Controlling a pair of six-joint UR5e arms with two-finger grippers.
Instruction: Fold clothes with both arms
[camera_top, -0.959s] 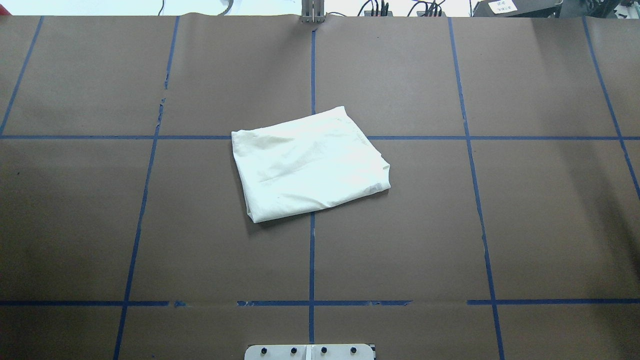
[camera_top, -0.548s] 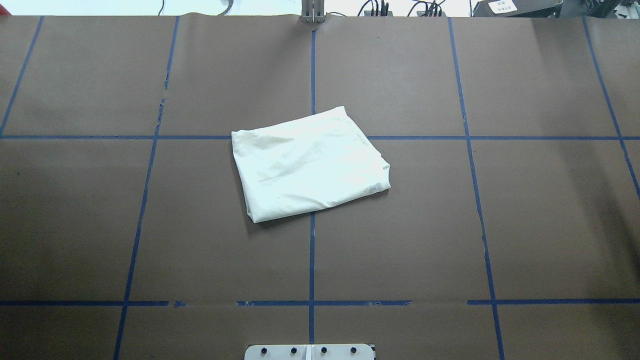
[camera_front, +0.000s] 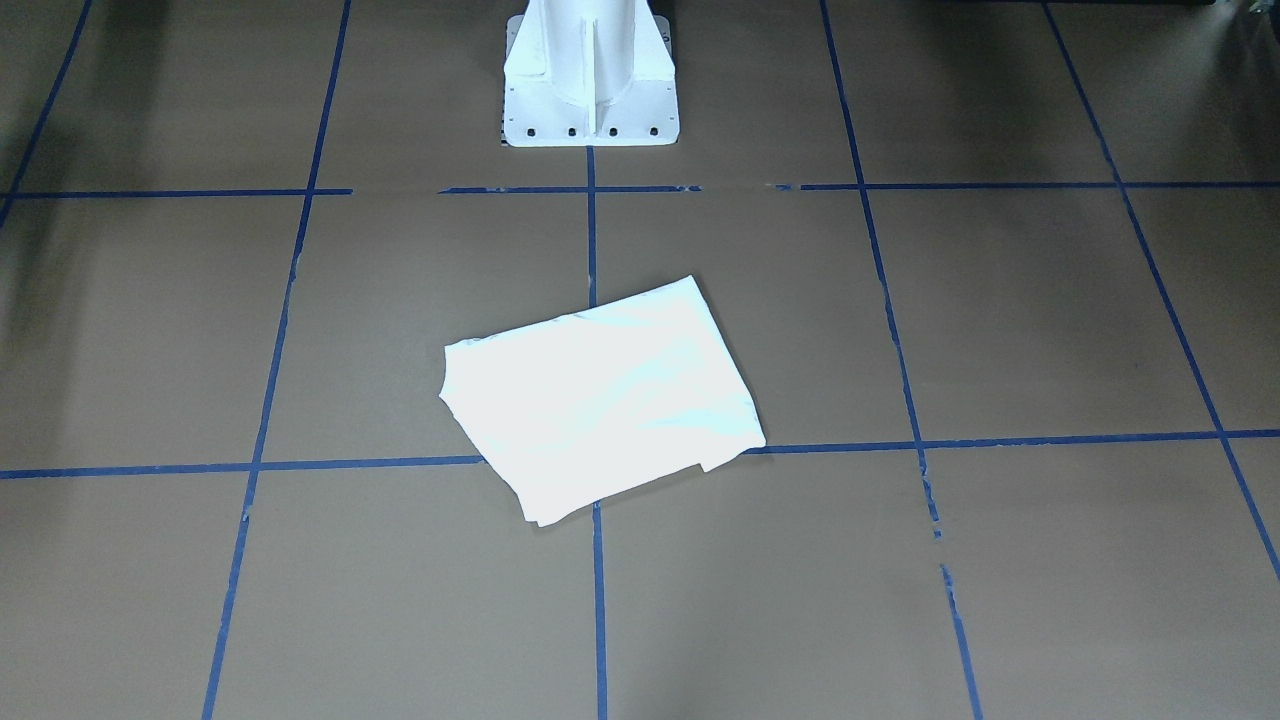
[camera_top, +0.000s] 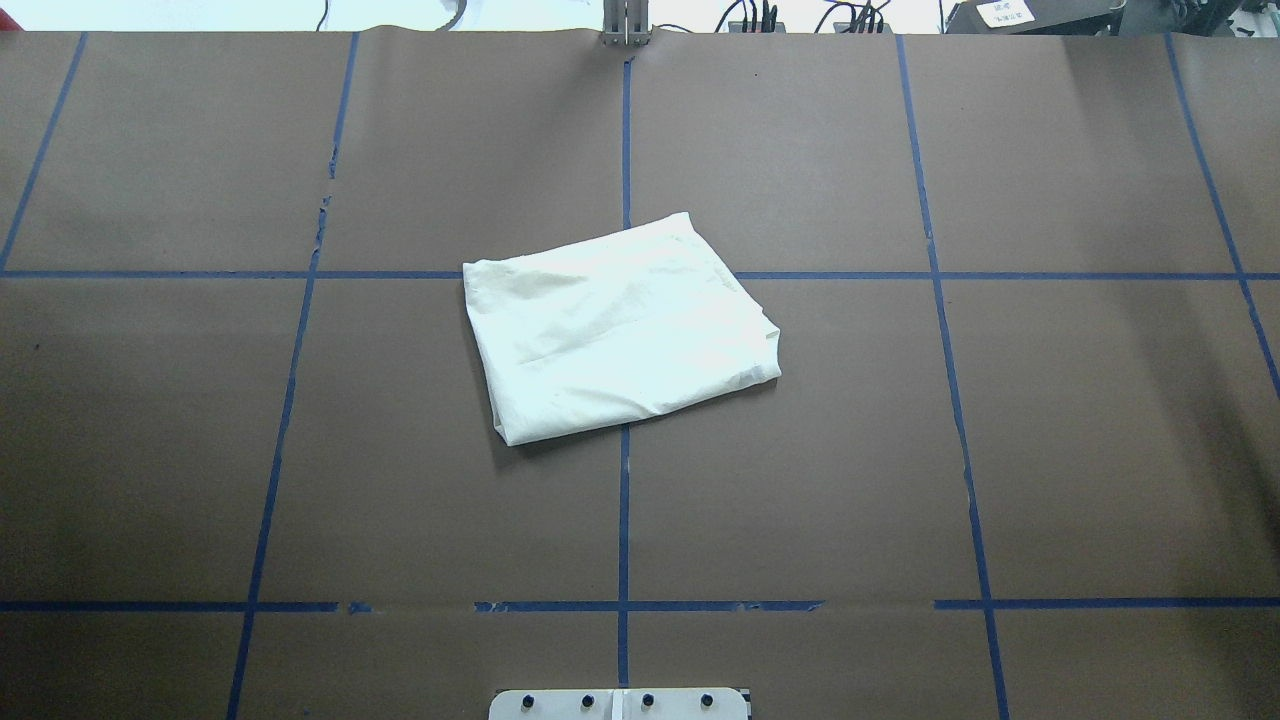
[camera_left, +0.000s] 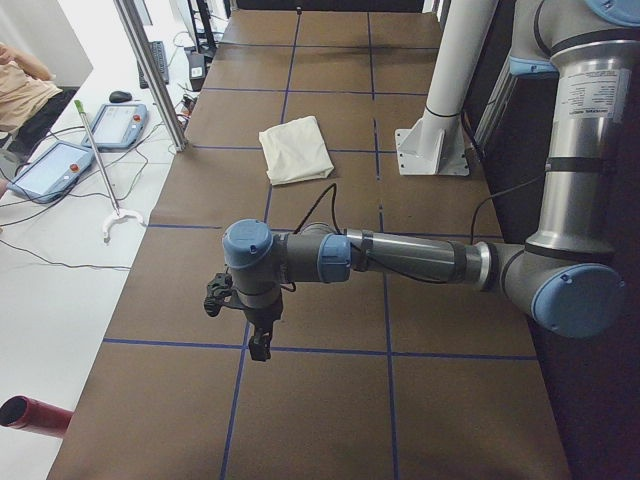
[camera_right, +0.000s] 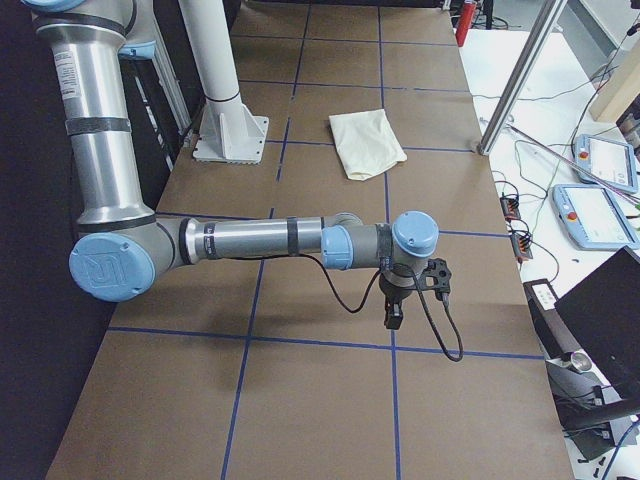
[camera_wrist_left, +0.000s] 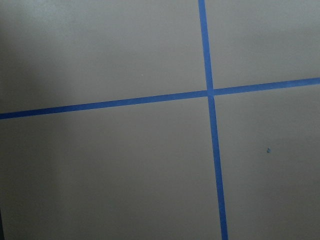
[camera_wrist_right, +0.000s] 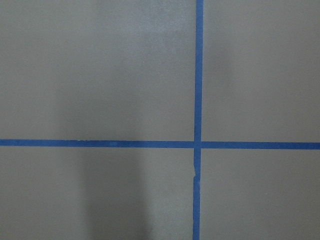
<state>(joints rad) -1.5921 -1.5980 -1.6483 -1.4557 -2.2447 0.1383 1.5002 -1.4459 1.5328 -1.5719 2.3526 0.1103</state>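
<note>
Folded T-shirt (camera_top: 620, 330) lies skewed, long axis roughly left-right; collar end unclear.

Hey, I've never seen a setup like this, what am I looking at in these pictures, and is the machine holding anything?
It is a two-armed robot beside a white pedestal, at a brown table marked with blue tape lines. Two pictures look down on the table, one from behind the robot, one facing it. Two look along it from its ends: the left gripper and the right gripper hang over bare table. Two close-ups come from wrist cameras. A folded cream shirt lies mid-table, away from both grippers, so nothing is held.
</note>
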